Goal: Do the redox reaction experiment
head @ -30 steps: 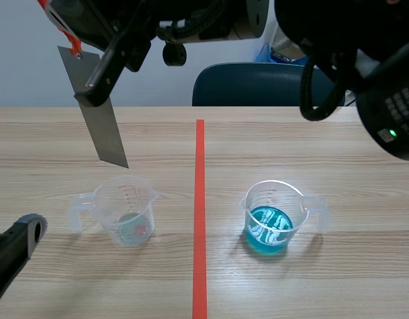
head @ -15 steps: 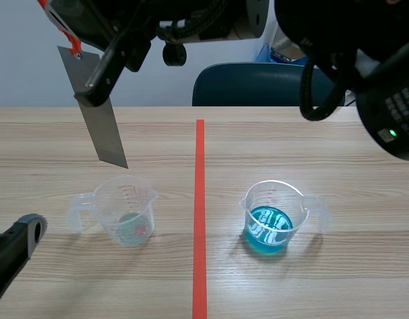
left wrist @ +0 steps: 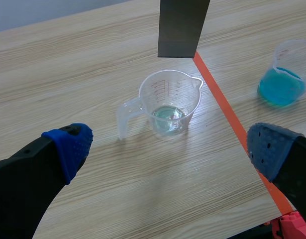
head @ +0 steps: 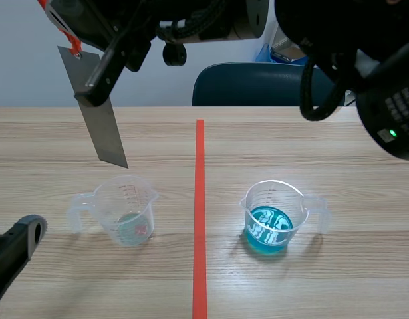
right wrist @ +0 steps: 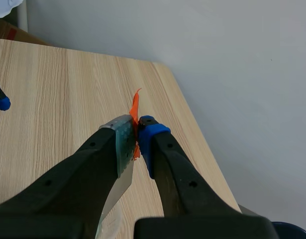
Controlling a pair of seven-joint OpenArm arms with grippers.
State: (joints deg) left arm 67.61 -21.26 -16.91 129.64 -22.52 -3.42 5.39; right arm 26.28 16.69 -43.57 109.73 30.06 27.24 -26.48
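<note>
My right pincer (right wrist: 135, 132) is pinching the top end of a grey metal strip (head: 101, 119), pads pressed on its two faces, with an orange-red tag (right wrist: 135, 107) sticking out between them. In the scene view the strip hangs at ten o'clock. Its long axis is nearly upright but tilted, held end toward eleven, free end pointing down toward five. That end is above the clear measuring cup (head: 128, 212) and not touching it. This cup stands at eight o'clock with a trace of pale liquid, handle toward nine. A second measuring cup (head: 274, 216), holding blue liquid, stands at four o'clock. My left pincer (left wrist: 170, 147) sits low at seven o'clock, fingers spread wide, holding nothing.

Against half a second ago I see no difference.

The table (head: 337, 139) is pale wood grain, with an orange-red tape line (head: 199, 199) running six to twelve between the cups. Beyond its far edge are a dark blue chair (head: 257, 83) and a plain pale wall (head: 24, 66).
</note>
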